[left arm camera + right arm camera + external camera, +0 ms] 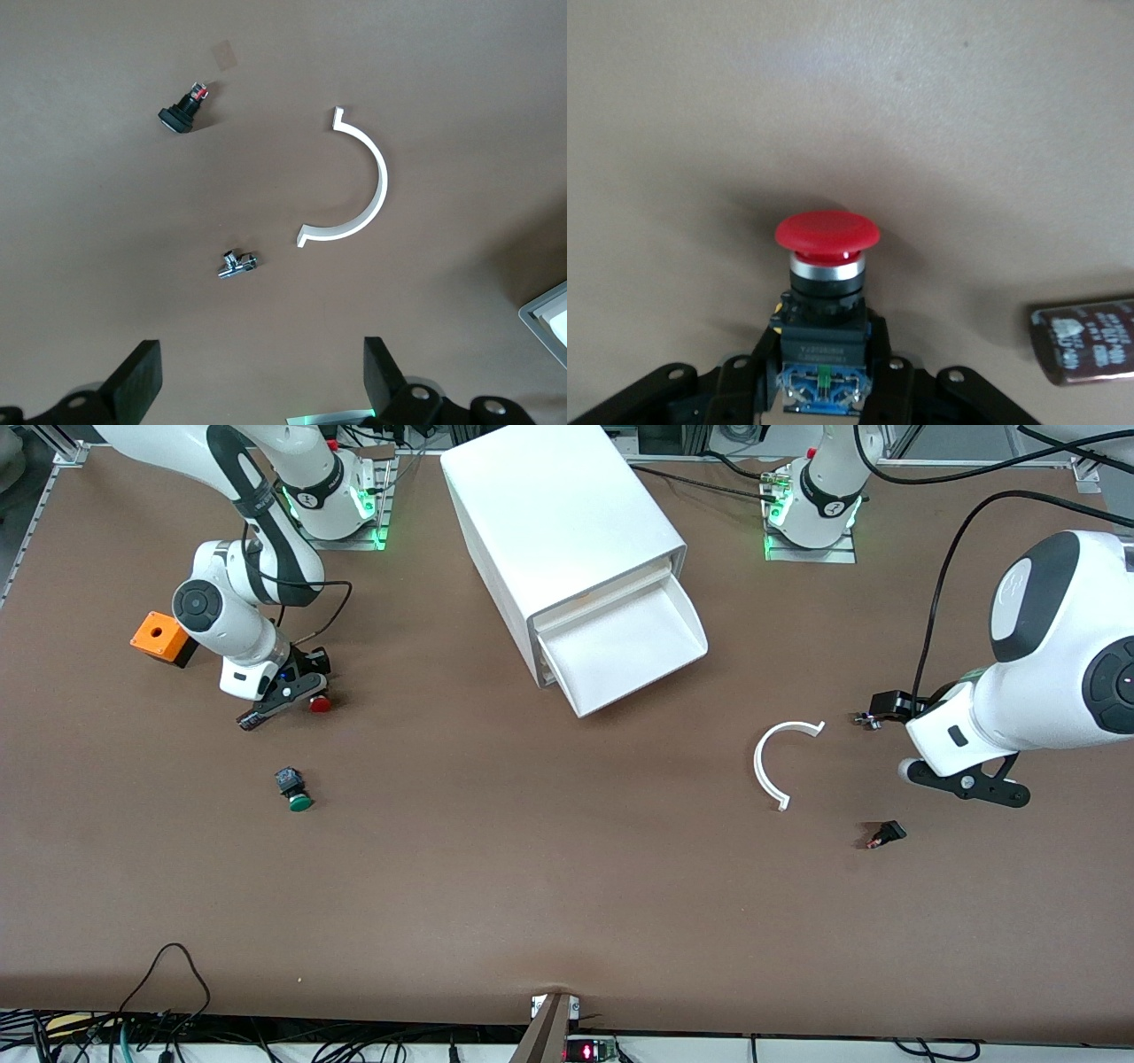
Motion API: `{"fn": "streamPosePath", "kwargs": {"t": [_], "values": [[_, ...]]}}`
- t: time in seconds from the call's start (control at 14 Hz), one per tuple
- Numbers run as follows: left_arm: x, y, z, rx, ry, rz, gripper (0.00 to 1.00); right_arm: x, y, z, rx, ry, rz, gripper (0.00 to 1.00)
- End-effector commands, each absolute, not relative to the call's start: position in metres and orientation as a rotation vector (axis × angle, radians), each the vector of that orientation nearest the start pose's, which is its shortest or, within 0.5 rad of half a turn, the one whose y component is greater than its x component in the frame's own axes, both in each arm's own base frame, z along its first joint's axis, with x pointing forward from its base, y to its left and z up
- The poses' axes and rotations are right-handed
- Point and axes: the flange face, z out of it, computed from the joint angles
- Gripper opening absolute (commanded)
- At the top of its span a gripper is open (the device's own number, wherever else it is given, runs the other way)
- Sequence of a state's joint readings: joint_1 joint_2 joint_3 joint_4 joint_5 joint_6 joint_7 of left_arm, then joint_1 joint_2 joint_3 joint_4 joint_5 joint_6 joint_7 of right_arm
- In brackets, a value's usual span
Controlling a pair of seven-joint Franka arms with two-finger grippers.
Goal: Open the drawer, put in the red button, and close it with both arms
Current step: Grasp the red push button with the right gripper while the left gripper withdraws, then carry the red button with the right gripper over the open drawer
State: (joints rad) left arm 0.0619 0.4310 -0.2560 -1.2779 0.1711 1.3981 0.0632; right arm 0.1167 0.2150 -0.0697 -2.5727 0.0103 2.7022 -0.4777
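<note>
The red button (319,705) is at the right arm's end of the table. Its black body sits between the fingers of my right gripper (285,700), which is shut on it. In the right wrist view the red cap (827,232) points away from the gripper (824,372), low over the table. The white cabinet (558,514) stands at the middle back. One drawer (620,646) is pulled out toward the front camera and is empty. My left gripper (966,784) waits open and empty over the left arm's end of the table, with its fingers wide apart in the left wrist view (261,350).
A green-capped button (297,793) lies nearer the front camera than the red one. An orange box (159,638) sits beside the right arm. A dark cylinder (1090,341) lies by the right gripper. A white arc (780,766), a small metal part (864,720) and a small black part (886,834) lie near the left gripper.
</note>
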Motion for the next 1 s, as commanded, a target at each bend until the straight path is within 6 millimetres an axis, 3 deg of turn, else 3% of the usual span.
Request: {"fn": "streamPosePath", "kwargs": {"t": [0.0, 0.21, 0.36, 0.64, 0.93], "values": [[0.644, -0.075, 0.498, -2.989, 0.365, 0.441, 1.00, 0.452, 0.017, 0.201, -3.030, -0.800, 0.088, 0.00], [0.643, -0.079, 0.499, -3.014, 0.366, 0.445, 1.00, 0.493, 0.038, 0.249, -3.033, -0.662, 0.168, 0.00], [0.643, -0.079, 0.501, -3.017, 0.364, 0.441, 1.00, 0.522, 0.078, 0.289, -3.031, -0.610, 0.171, 0.00], [0.643, -0.075, 0.499, -3.024, 0.356, 0.453, 1.00, 0.557, 0.186, 0.372, -3.028, -0.447, 0.273, 0.00], [0.643, -0.076, 0.498, -3.037, 0.356, 0.459, 1.00, 0.549, 0.300, 0.413, -3.048, -0.270, 0.241, 0.00]]}}
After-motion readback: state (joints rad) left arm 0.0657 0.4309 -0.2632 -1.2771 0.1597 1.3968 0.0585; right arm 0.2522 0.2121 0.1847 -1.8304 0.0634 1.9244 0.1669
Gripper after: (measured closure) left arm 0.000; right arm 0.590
